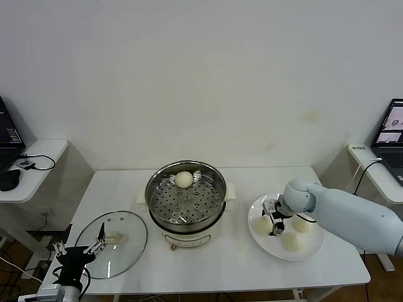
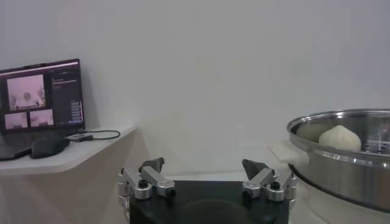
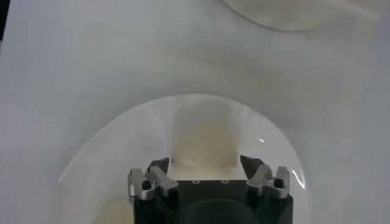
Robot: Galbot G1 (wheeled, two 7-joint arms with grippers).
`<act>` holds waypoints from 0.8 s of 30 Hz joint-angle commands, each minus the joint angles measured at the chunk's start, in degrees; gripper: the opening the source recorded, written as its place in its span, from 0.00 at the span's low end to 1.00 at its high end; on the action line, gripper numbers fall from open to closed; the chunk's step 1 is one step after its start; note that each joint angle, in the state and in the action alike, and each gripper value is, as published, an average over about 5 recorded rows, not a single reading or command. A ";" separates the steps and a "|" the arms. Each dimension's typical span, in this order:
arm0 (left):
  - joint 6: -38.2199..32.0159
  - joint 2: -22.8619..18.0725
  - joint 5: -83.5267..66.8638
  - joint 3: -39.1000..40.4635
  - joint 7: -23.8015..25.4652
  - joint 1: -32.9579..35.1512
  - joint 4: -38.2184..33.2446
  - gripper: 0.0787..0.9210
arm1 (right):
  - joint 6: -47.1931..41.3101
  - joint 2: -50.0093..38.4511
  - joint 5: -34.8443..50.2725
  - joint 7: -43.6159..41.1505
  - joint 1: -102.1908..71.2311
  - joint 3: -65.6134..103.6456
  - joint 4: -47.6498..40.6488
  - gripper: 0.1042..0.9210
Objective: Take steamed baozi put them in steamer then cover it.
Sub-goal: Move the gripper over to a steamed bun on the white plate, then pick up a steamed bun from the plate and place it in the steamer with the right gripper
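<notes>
Reaching down onto the plate (image 1: pixel 315 249), the right gripper (image 1: pixel 275 225) sits low among the baozi (image 1: pixel 291 241), its dark fingers just beside the bun nearest the steamer (image 1: pixel 217 211). The fingers stand wide and do not yet have a bun; nothing looks lifted. Three buns are on the plate, near the desk's (image 1: pixel 239 267) right edge, toward the front.

One bun (image 1: pixel 184 179) is already in the steamer, on the perforated tray at the far side. The steamer is mid-desk, uncovered.

The lid (image 1: pixel 129 248) lies flat at the desk's front left corner, handle up, close beside the steamer. The left gripper (image 1: pixel 80 250) is parked at the lid's outer edge, off that corner, fingers spread wide and holding nothing.

Progress, as a judgement: about a quarter of the loading is done. One of four buns is placed and the second pick appears underway. Left to do: move three buns from plate to tray, then set the lid on the steamer.
</notes>
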 commanded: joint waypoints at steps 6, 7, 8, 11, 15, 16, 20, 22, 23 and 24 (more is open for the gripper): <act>-0.02 -0.12 0.01 0.05 0.00 0.02 -0.30 0.88 | -0.12 -0.39 0.01 -0.47 0.04 1.21 -0.06 0.60; -0.03 -0.14 0.01 0.04 0.00 0.05 -0.34 0.88 | -0.11 -0.71 0.18 -0.60 0.39 1.38 0.15 0.58; -0.04 -0.13 0.01 0.04 0.02 0.09 -0.40 0.88 | -0.12 -1.16 0.49 -0.71 1.01 1.54 0.49 0.56; -0.02 -0.12 -0.06 0.06 0.06 0.13 -0.55 0.88 | -0.25 -2.91 2.00 -0.88 3.76 1.64 2.00 0.51; 0.04 -0.11 -0.09 0.31 0.08 -0.10 -0.66 0.88 | -0.74 -5.57 5.54 -1.23 9.59 0.65 4.95 0.51; 0.05 -0.09 -0.08 0.39 0.10 -0.15 -0.73 0.88 | -0.93 -6.03 6.64 -1.34 11.54 -0.01 5.69 0.52; 0.08 0.11 -0.09 0.60 0.13 -0.28 -1.04 0.88 | -2.02 -6.45 12.26 -1.51 21.68 -4.97 8.32 0.53; 0.08 0.25 -0.11 0.76 0.13 -0.30 -1.19 0.88 | -2.62 -5.44 15.01 -1.48 27.25 -7.56 8.92 0.53; 0.08 0.30 -0.11 0.84 0.14 -0.32 -1.28 0.88 | -2.94 -4.60 16.38 -1.46 29.97 -8.72 9.05 0.53; 0.08 0.37 -0.11 0.93 0.14 -0.33 -1.37 0.88 | -3.27 -3.68 17.57 -1.41 32.64 -9.84 9.13 0.53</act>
